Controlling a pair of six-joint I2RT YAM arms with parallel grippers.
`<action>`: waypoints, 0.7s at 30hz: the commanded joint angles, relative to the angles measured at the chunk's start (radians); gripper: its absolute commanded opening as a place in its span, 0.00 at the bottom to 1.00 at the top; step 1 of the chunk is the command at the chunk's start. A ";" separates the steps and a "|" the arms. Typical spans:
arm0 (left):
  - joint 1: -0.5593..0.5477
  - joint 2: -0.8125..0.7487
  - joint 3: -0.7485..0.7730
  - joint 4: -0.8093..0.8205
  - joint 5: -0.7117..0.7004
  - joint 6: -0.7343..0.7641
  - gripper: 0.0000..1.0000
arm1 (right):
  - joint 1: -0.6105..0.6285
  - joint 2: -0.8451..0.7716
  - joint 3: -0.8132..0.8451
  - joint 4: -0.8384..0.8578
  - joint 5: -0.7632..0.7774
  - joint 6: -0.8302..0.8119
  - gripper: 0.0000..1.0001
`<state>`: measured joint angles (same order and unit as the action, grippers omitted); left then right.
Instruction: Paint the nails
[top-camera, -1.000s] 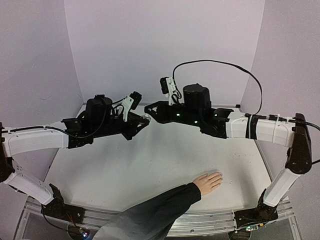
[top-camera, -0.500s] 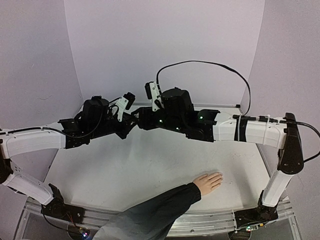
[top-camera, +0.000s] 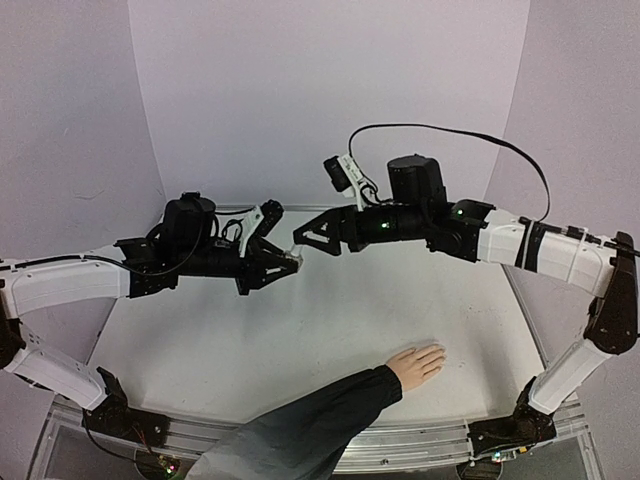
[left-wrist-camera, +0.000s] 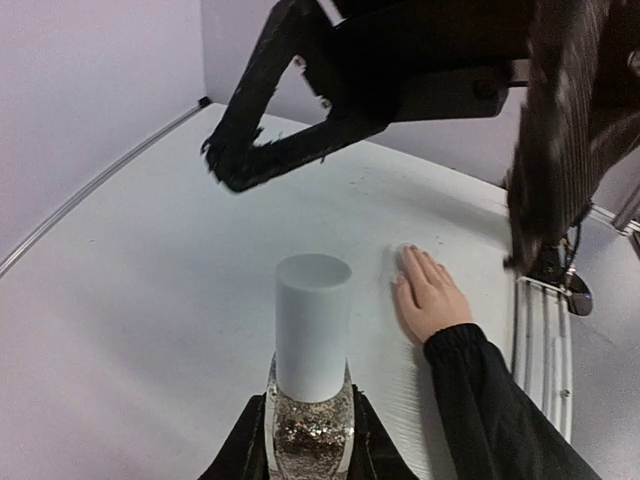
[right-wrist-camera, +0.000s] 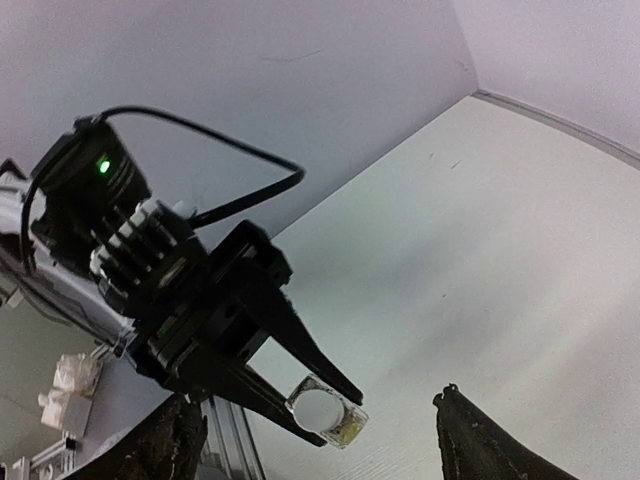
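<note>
A small clear glass bottle (left-wrist-camera: 310, 432) of glittery polish with a white cylindrical cap (left-wrist-camera: 313, 335) is held in the air over the table. My left gripper (left-wrist-camera: 310, 425) is shut on its glass body. In the top view the bottle (top-camera: 294, 258) sits at that gripper's tip. My right gripper (top-camera: 304, 241) hangs open just beyond the cap, not touching it. In its wrist view its fingers (right-wrist-camera: 478, 440) stand wide, either side of the bottle (right-wrist-camera: 330, 413). The pale hand (top-camera: 417, 362) lies flat on the table, its nails (left-wrist-camera: 406, 252) too tiny to make out.
A long black sleeve (top-camera: 300, 425) runs from the hand to the table's near edge (top-camera: 420, 436). White walls (top-camera: 320, 90) close the back and sides. My right arm (top-camera: 540, 250) reaches in from the right, with a black cable looping above it.
My right gripper has gone from shut to wide open and now sits just off the bottle's cap. The left gripper has kept its hold on the bottle. The hand has not moved.
</note>
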<state>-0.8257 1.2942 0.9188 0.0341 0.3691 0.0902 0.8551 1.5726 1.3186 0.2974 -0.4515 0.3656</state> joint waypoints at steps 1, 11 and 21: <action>-0.003 -0.010 0.028 0.051 0.228 0.010 0.00 | 0.012 -0.014 -0.023 0.015 -0.206 -0.082 0.79; -0.003 0.023 0.078 0.052 0.424 -0.026 0.00 | 0.013 -0.004 -0.066 0.117 -0.302 -0.101 0.29; -0.003 0.055 0.102 0.052 0.421 -0.028 0.00 | 0.012 -0.001 -0.090 0.126 -0.331 -0.109 0.25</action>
<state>-0.8257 1.3384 0.9504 0.0349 0.7578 0.0700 0.8673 1.5730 1.2285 0.3679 -0.7422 0.2661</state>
